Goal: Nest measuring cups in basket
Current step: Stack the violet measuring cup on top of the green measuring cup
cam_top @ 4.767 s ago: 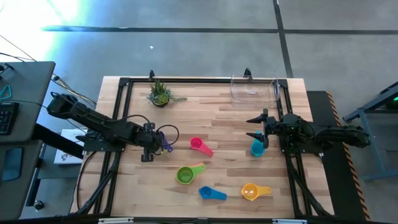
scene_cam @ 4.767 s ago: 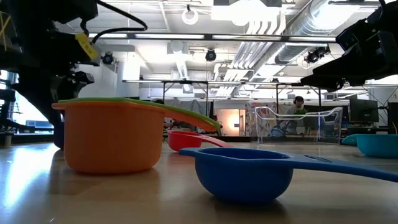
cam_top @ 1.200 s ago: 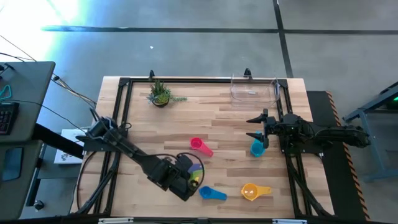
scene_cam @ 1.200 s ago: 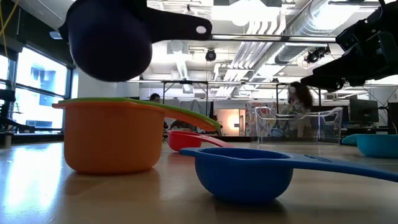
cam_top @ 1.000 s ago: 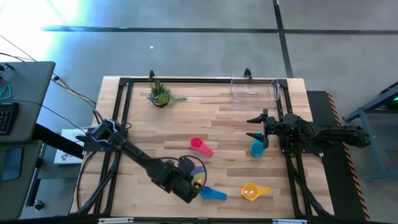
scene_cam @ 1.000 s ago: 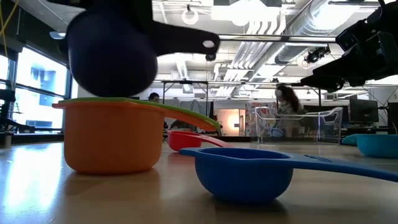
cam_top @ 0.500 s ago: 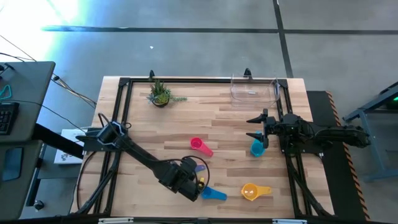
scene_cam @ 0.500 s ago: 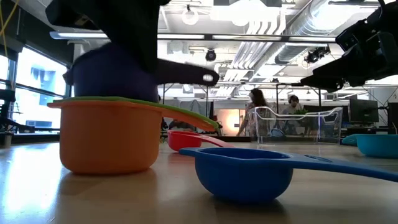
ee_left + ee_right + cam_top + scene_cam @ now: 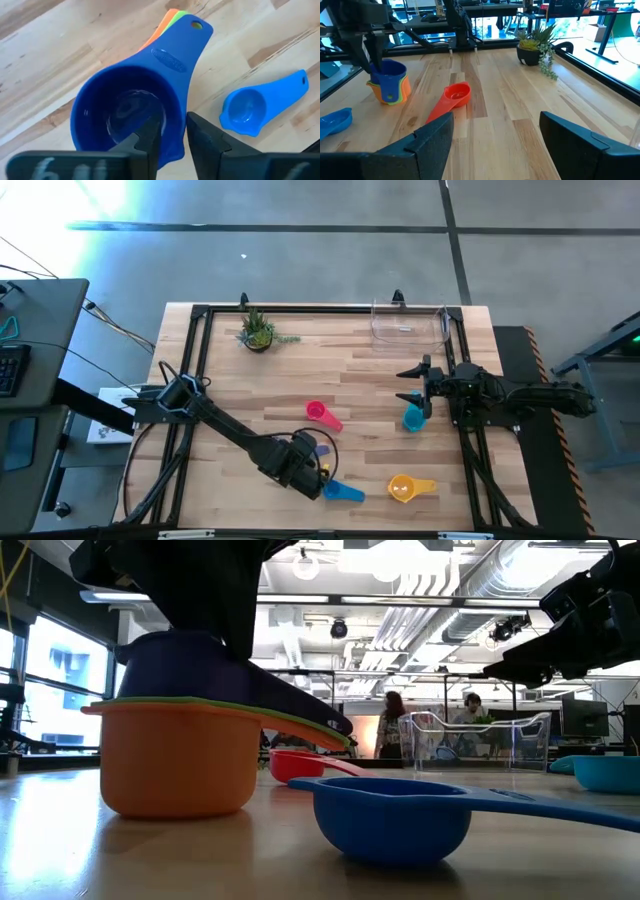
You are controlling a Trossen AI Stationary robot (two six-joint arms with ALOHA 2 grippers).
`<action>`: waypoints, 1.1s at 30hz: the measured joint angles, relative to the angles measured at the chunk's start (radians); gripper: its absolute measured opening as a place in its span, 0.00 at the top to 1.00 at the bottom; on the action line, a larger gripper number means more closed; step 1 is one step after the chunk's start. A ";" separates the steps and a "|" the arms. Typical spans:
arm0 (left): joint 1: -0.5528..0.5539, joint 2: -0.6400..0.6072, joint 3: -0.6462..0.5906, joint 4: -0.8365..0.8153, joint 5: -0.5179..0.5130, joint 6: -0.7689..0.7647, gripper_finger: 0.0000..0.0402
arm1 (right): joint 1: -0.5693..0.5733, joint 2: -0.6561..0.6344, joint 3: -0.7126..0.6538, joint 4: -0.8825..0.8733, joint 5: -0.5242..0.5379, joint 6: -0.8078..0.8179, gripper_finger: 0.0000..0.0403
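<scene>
Left wrist view: purple cup [image 9: 127, 117] now sits nested in the green/orange stack, where half a second ago it hung above; left claw [image 9: 172, 131] straddles its rim, fingers loosening. Right claw [image 9: 414, 385] wide, empty, idle over teal cup [image 9: 412, 418]. Basket [image 9: 408, 323] at far bench edge holds no cups; stack not yet there.

High view looks straight down on the whole table [image 9: 370, 370]; low view sits at tabletop level, close by the stacked cups [image 9: 190, 755] — both wrist views share them [image 9: 130, 110]
</scene>
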 joint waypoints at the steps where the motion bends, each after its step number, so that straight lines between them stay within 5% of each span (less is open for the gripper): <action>1: 0.000 0.000 0.000 0.001 0.006 -0.004 0.77 | 0.000 0.000 0.000 0.000 0.000 0.000 0.29; 8: 0.000 0.000 0.028 -0.003 0.021 -0.004 0.70 | 0.000 0.000 0.000 0.000 0.000 0.000 0.29; 33: -0.011 0.034 0.006 0.031 0.013 -0.012 0.71 | 0.000 0.000 0.000 0.000 0.000 0.000 0.29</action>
